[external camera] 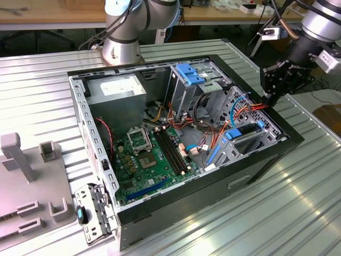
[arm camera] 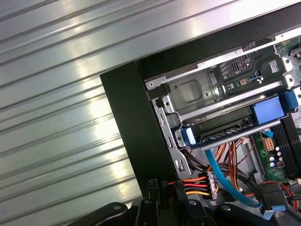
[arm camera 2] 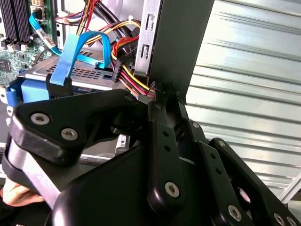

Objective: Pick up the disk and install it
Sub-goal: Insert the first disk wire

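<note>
The disk lies flat in the lower bay of the drive cage inside the open computer case, its blue carrier frame facing the motherboard. In the first wrist view the disk shows as a dark slab with blue ends. The second wrist view catches the disk's blue carrier end under a light blue cable. My gripper hovers over the case's corner on the exterior view's right, just beside the cage. Both wrist views show the gripper partly shut and holding red and yellow wires.
A grey power-supply box sits at the back of the case, and a blue bracket tops the upper cage. Loose cables cross the motherboard. Grey fixtures stand at the exterior view's left on the ribbed metal table.
</note>
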